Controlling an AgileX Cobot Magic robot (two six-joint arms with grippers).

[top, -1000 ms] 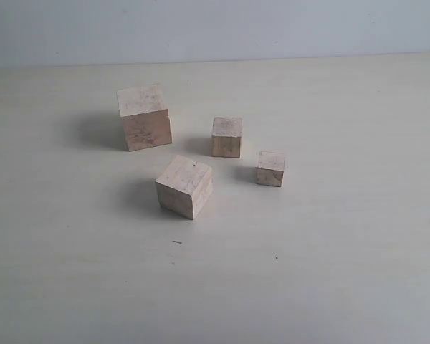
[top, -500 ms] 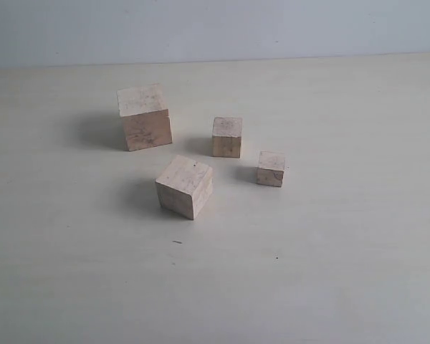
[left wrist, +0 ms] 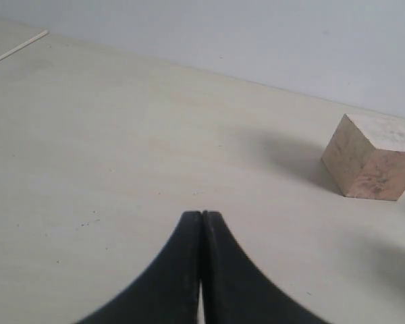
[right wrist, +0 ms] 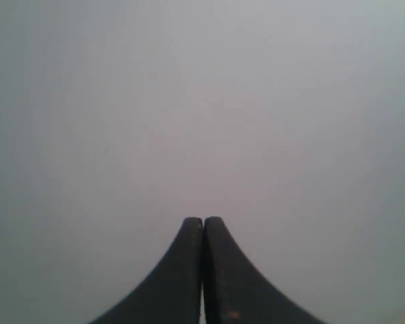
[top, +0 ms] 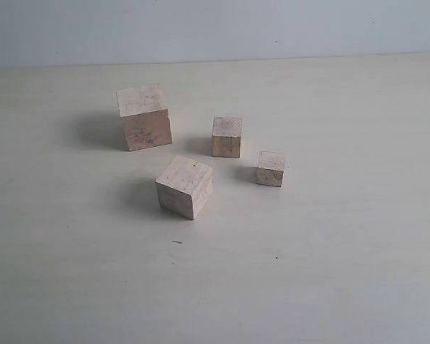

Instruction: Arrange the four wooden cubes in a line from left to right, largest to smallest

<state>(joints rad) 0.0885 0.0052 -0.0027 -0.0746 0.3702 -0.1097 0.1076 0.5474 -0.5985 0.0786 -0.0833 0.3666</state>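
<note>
Four pale wooden cubes stand on the light table [top: 344, 272]. The largest cube [top: 144, 117], with a horizontal seam, is at the back left. A second, slightly smaller cube [top: 185, 186] sits turned in front of it. A third cube [top: 227, 136] is at the middle back and the smallest cube [top: 271, 168] is furthest right. Neither arm shows in the exterior view. My left gripper [left wrist: 202, 214] is shut and empty above bare table, with one cube [left wrist: 371, 158] off to its side. My right gripper [right wrist: 203, 220] is shut and empty, facing a plain grey surface.
A pale wall [top: 215, 29] rises behind the table's far edge. A thin pale line [left wrist: 17, 48] runs across the table in the left wrist view.
</note>
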